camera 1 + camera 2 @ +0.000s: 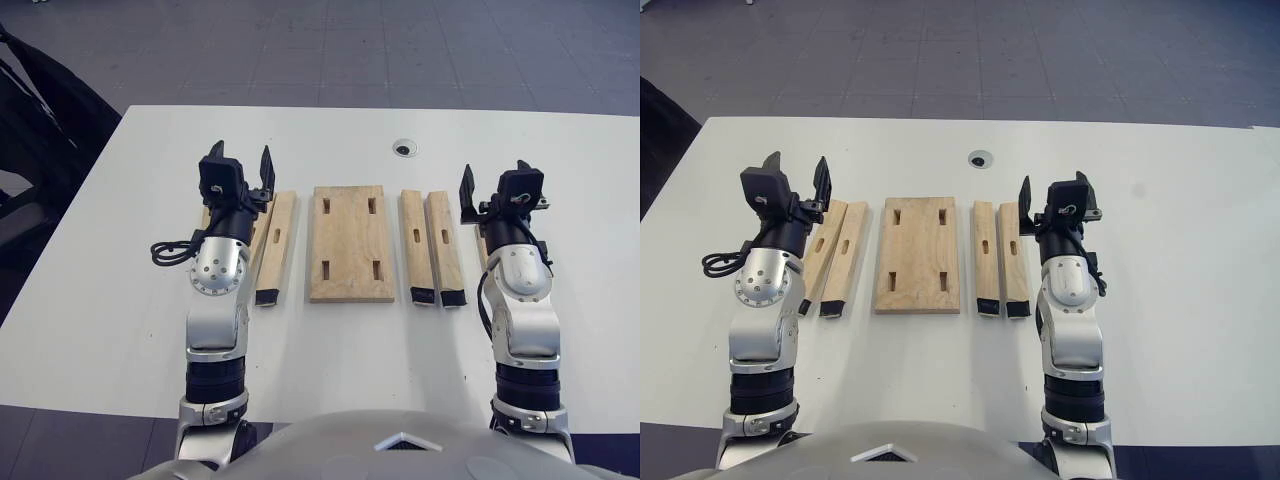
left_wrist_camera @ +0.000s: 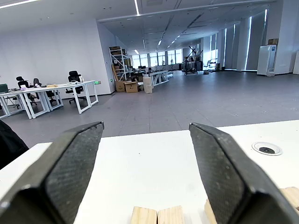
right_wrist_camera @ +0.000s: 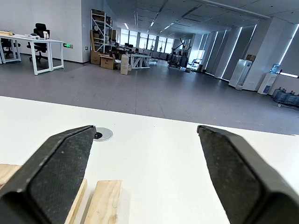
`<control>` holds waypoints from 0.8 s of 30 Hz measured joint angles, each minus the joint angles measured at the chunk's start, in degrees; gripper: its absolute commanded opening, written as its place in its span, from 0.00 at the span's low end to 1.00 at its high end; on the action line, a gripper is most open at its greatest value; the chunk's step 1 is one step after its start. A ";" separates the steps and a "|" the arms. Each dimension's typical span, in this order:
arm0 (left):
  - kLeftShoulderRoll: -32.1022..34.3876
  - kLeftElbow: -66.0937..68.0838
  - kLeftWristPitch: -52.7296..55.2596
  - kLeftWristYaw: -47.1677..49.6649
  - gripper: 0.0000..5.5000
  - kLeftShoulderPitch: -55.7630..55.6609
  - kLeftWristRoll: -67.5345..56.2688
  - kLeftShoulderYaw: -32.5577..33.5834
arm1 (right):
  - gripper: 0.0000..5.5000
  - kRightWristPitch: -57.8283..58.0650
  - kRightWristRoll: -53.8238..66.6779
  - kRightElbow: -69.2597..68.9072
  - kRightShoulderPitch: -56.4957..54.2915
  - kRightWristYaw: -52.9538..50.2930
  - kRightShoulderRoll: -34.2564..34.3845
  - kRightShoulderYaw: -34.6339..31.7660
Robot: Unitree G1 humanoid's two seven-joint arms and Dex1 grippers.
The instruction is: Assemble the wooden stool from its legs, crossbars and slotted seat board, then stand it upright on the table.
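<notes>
The slotted seat board (image 1: 348, 243) lies flat mid-table, showing several slots. Two slotted wooden legs (image 1: 277, 247) with black ends lie left of it, one partly under my left arm. Two more legs (image 1: 430, 248) lie to its right. My left gripper (image 1: 241, 160) hovers open over the far ends of the left legs, nothing between its fingers (image 2: 60, 182). My right gripper (image 1: 495, 180) hovers open just right of the right legs, also holding nothing. A thin wood strip (image 1: 482, 245) peeks out beside my right forearm. Leg ends (image 2: 156, 215) show below the left fingers.
The white table (image 1: 120, 300) has a round cable grommet (image 1: 404, 148) beyond the board. A black cable (image 1: 168, 251) loops beside my left arm. Bare tabletop lies to the far sides and toward the front edge. Grey floor lies beyond the far edge.
</notes>
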 measured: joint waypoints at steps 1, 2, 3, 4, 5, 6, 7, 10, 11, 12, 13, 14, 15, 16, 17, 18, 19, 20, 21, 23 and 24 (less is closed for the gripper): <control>0.00 0.00 0.00 0.00 0.62 0.00 0.00 0.00 | 0.66 0.00 0.01 0.00 0.00 0.00 0.00 0.00; 0.00 0.00 0.00 0.00 0.62 0.00 -0.02 0.01 | 0.66 0.00 0.03 0.00 0.00 0.00 0.02 0.00; 0.00 0.00 0.00 0.00 0.62 0.00 -0.02 0.01 | 0.66 0.00 0.03 0.00 -0.01 -0.01 0.05 0.00; 0.00 0.00 0.00 0.00 0.62 0.00 -0.01 -0.01 | 0.66 0.00 0.04 0.00 -0.02 -0.01 0.05 -0.02; -0.03 0.00 0.00 0.00 0.62 0.00 -0.01 -0.09 | 0.66 0.00 0.04 0.00 -0.06 -0.04 0.05 -0.10; -0.15 0.00 0.00 0.00 0.62 0.03 0.00 -0.22 | 0.66 0.00 0.03 0.00 -0.13 -0.06 0.04 -0.21; -0.24 0.00 0.00 0.00 0.62 0.08 0.00 -0.37 | 0.66 0.00 0.03 0.00 -0.15 -0.07 0.03 -0.31; -0.46 0.00 0.00 0.01 0.62 0.15 0.00 -0.62 | 0.66 0.01 0.00 0.02 -0.16 -0.10 -0.04 -0.47; -0.48 0.00 0.00 0.01 0.62 0.15 0.00 -0.62 | 0.66 0.01 -0.02 0.02 -0.16 -0.13 -0.04 -0.49; -0.49 0.00 0.00 0.01 0.62 0.15 -0.01 -0.62 | 0.66 0.01 -0.02 0.02 -0.15 -0.21 -0.05 -0.52; -0.50 0.00 0.00 0.01 0.62 0.16 -0.01 -0.62 | 0.66 0.01 -0.04 0.02 -0.12 -0.30 -0.05 -0.52; -0.50 0.00 0.00 0.01 0.62 0.19 -0.02 -0.62 | 0.66 0.01 -0.04 0.02 -0.11 -0.35 -0.04 -0.51; -0.51 0.00 0.00 0.01 0.62 0.25 -0.02 -0.62 | 0.66 0.01 -0.04 0.02 -0.08 -0.41 -0.04 -0.47; -0.51 0.00 0.00 0.01 0.62 0.26 -0.02 -0.63 | 0.66 0.01 -0.05 0.02 -0.07 -0.43 -0.04 -0.45; -0.51 0.00 0.00 0.01 0.62 0.26 -0.02 -0.63 | 0.66 0.01 -0.05 0.02 -0.07 -0.44 -0.04 -0.45; -0.51 0.00 0.00 0.01 0.59 0.26 -0.02 -0.63 | 0.66 0.01 -0.05 0.03 -0.08 -0.44 -0.07 -0.47; -0.51 0.00 0.00 -0.01 0.58 0.26 -0.06 -0.64 | 0.66 0.01 -0.05 0.16 -0.11 -0.43 -0.17 -0.49; -0.51 0.00 -0.04 -0.07 0.57 0.26 -0.14 -0.63 | 0.66 0.01 -0.05 0.32 -0.12 -0.43 -0.27 -0.53; -0.55 0.00 -0.17 -0.10 0.57 0.32 -0.15 -0.64 | 0.66 0.01 -0.05 0.44 -0.12 -0.43 -0.34 -0.56; -0.70 0.00 -0.18 -0.10 0.57 0.55 -0.27 -0.63 | 0.66 0.01 -0.05 0.45 -0.12 -0.43 -0.36 -0.53; -0.75 -0.01 -0.18 -0.09 0.57 0.55 -0.26 -0.63 | 0.66 0.01 -0.06 0.45 -0.12 -0.43 -0.36 -0.50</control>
